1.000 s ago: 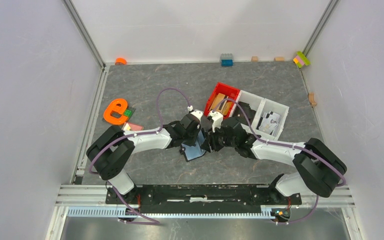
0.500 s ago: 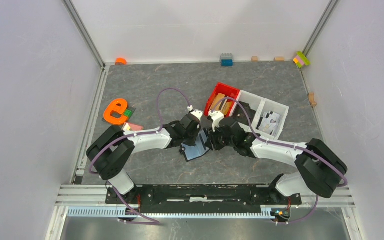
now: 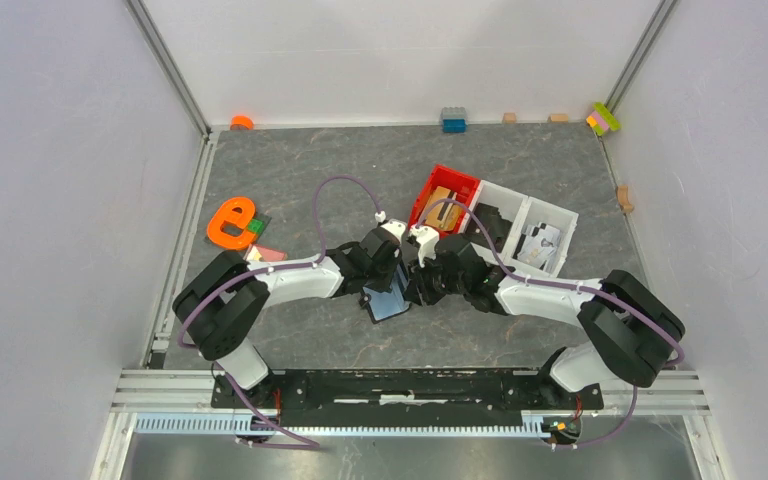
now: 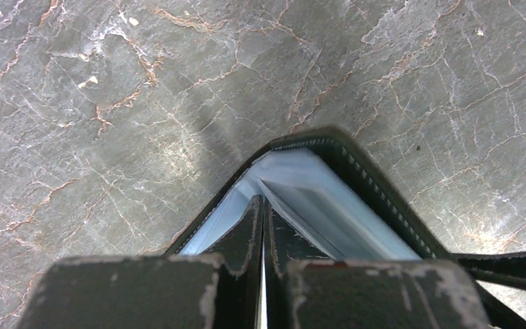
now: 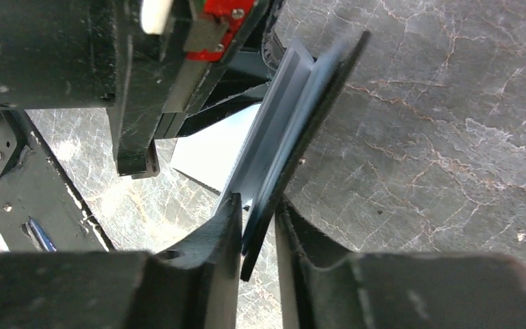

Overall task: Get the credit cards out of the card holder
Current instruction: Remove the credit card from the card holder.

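Top view: card holder (image 3: 392, 305) is partly open on the table near centre, between both arms. Left gripper (image 3: 380, 288) is on its left side, right gripper (image 3: 415, 290) on its right. Red bin (image 3: 447, 195) sits further back, to the right.

Left wrist: left jaws are pressed together, tips inside the pale blue fold with the black rim around them. They may be pinching a thin inner layer, but it's unclear.

Right wrist: right fingers (image 5: 227, 229) are narrowly apart, closing on the edge of the upright black flap.
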Action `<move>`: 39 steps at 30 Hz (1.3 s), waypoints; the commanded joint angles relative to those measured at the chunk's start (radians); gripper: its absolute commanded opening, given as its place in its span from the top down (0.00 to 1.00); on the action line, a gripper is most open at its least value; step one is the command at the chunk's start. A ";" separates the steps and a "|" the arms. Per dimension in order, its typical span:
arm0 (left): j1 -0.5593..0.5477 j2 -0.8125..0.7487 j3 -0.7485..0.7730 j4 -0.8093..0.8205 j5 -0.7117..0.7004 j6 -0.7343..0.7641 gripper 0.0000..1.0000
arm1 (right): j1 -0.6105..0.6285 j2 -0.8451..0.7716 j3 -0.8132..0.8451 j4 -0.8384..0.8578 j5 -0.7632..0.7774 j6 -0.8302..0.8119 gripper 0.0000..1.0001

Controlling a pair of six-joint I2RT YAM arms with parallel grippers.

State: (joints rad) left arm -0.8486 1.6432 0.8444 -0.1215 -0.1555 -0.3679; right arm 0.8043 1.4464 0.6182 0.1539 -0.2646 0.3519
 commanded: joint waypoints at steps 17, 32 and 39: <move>0.027 -0.259 -0.117 0.003 -0.098 -0.028 0.84 | -0.080 -0.220 -0.122 0.077 0.192 0.071 1.00; 0.219 -0.351 -0.289 0.343 0.423 -0.137 0.11 | -0.158 -0.370 -0.267 0.272 0.051 0.173 1.00; 0.224 -0.471 -0.388 0.531 0.527 -0.171 0.11 | -0.174 -0.491 -0.334 0.395 -0.029 0.224 1.00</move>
State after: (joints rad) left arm -0.6296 1.2461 0.4961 0.2176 0.2642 -0.4873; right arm 0.6369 1.0283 0.3077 0.3889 -0.2302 0.5320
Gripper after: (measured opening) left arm 0.888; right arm 0.083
